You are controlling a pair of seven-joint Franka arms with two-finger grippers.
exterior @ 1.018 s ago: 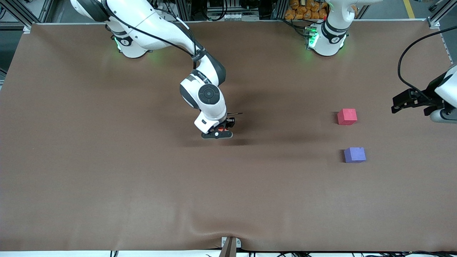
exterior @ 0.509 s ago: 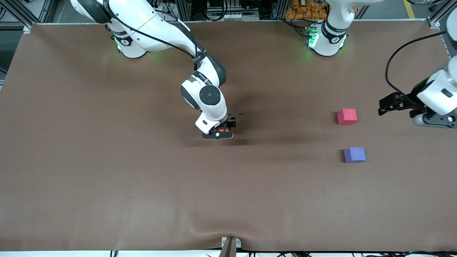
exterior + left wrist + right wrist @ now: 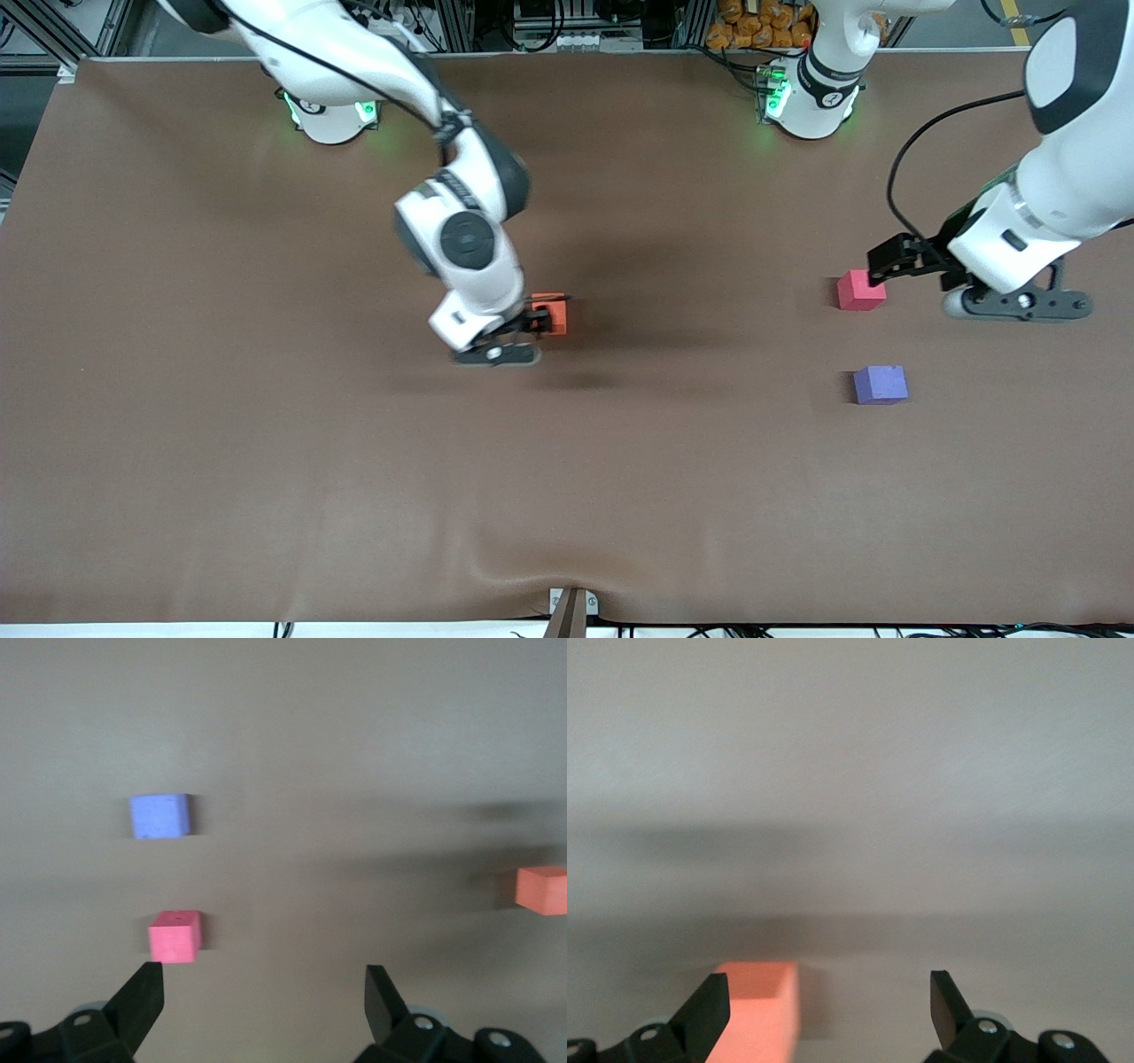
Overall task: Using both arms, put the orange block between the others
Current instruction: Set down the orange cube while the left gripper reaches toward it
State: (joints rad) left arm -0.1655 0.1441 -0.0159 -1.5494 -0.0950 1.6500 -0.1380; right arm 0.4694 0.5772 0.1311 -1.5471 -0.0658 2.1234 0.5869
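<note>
The purple block (image 3: 881, 385) lies nearest the camera. Farther off is the pink block (image 3: 860, 290), the left gripper (image 3: 895, 259), fingers apart, high above it. The orange block (image 3: 552, 316), a cube with no long axis, sits square on the table (image 3: 221, 443) well toward the right arm's end from the pink block. The right gripper (image 3: 532, 326), jaws apart, hangs beside it.

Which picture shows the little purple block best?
The front view: the small purple-blue foam cube sits whole and unblocked on the table, nearer the camera than the pinkish-red foam cube. The left wrist view shows it too, blurrier. The right wrist view misses it.

Orange block (image 3: 554, 315) on table (image 3: 266, 461) mid-span, pinkish-red cube (image 3: 860, 291) toward left arm's end, purple-blue cube (image 3: 880, 385) nearer front camera
</note>
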